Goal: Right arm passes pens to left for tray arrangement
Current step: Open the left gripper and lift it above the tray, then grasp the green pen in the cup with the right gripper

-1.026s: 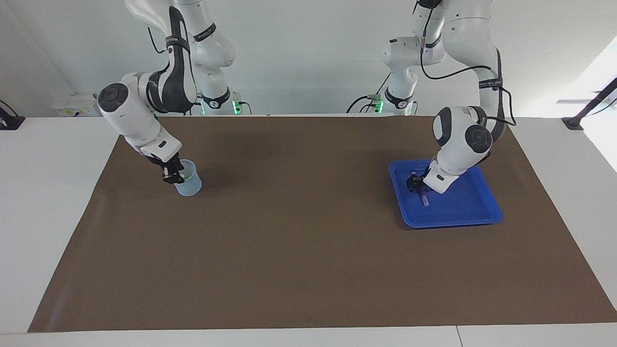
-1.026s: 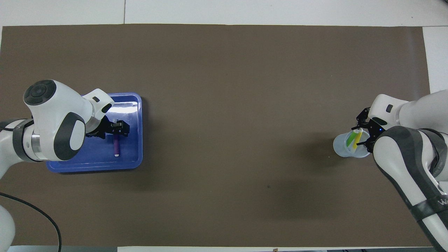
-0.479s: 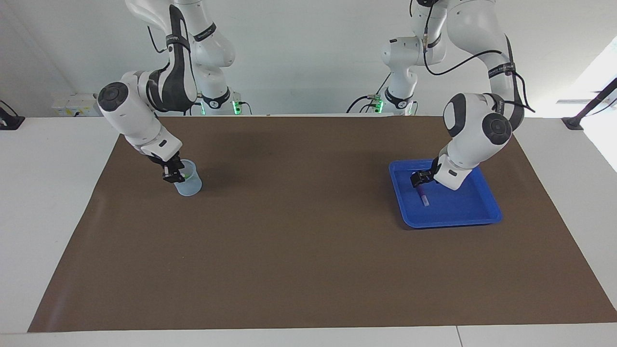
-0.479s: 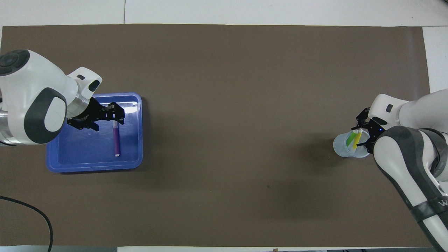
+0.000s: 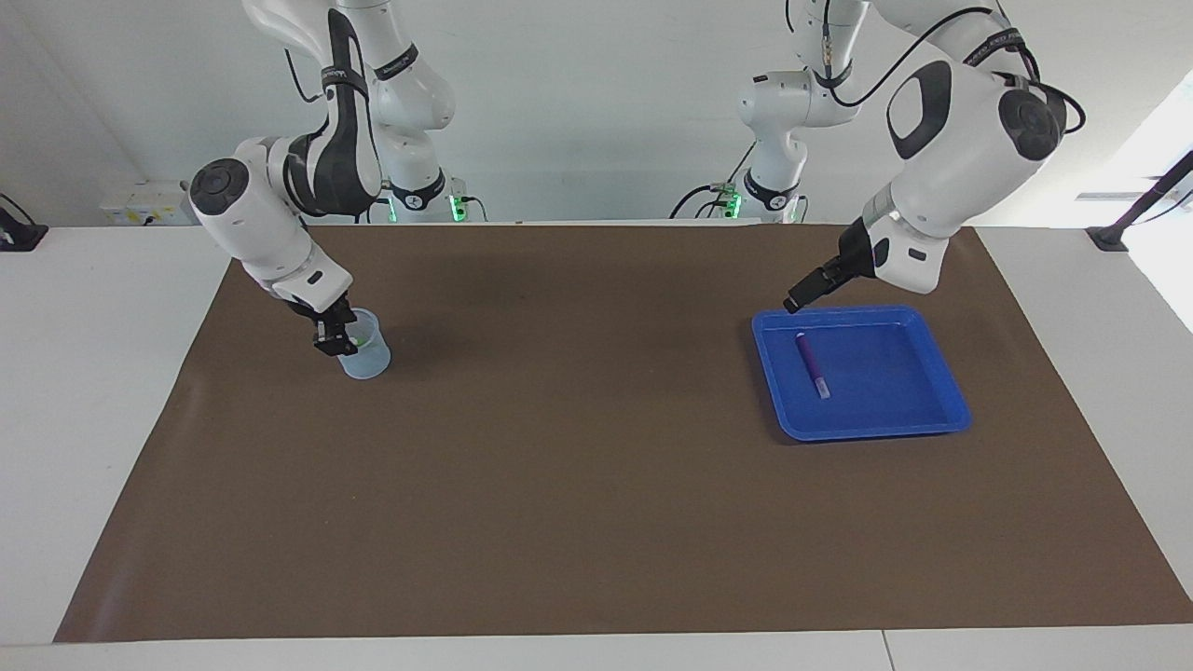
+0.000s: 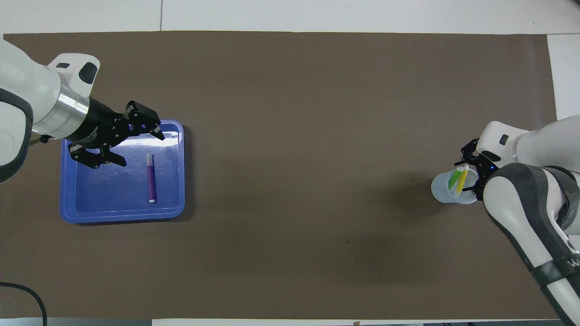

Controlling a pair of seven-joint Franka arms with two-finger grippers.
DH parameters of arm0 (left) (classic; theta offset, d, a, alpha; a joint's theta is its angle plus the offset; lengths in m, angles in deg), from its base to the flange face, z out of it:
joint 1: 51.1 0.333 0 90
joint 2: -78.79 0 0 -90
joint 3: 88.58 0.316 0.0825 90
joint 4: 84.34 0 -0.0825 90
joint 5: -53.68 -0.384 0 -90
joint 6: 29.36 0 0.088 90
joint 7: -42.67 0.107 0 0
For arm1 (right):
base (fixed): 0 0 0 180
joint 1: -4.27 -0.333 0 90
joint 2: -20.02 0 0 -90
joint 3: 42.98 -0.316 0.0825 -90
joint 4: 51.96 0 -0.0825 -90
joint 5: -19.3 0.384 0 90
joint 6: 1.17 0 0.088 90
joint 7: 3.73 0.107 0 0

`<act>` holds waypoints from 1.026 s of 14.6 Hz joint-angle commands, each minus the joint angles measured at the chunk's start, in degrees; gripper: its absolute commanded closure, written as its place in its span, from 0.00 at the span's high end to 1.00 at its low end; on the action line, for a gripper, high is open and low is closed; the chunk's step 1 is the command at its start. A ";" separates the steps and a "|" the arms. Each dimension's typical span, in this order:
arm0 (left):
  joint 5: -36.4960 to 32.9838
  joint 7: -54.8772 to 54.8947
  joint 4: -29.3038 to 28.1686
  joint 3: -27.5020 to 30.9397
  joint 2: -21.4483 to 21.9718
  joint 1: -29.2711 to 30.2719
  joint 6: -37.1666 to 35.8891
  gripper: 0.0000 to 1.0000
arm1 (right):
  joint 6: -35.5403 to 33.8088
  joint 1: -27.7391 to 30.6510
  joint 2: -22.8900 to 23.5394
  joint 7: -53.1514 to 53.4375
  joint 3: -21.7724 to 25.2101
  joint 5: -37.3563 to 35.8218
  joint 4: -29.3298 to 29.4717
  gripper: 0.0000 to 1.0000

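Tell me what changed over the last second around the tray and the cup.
The left claw, which was low in the blue tray at the purple pen, has lifted away empty with its fingers spread, and now hangs above the tray. The pen stays flat in the tray. The right claw stays at the clear cup, where the green pen and yellow pen still stand.

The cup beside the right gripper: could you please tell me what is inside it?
The cup holds a green pen and a yellow pen, both leaning with their tops out. The right gripper is at the rim, and its arm covers part of the cup.
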 commanded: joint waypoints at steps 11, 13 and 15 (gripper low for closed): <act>15.58 -26.81 -3.01 -2.31 7.01 -0.30 0.38 1.00 | -0.72 -0.85 -0.75 1.75 -0.46 0.71 -0.12 0.57; 15.59 -26.81 -3.10 -2.39 7.01 -0.39 0.64 1.00 | -0.72 -0.68 -0.75 1.66 -0.46 0.71 -0.12 0.58; 15.59 -26.98 -3.10 -2.31 7.01 -0.39 0.82 1.00 | -0.54 -0.42 -0.75 1.40 -0.46 0.71 -0.12 0.58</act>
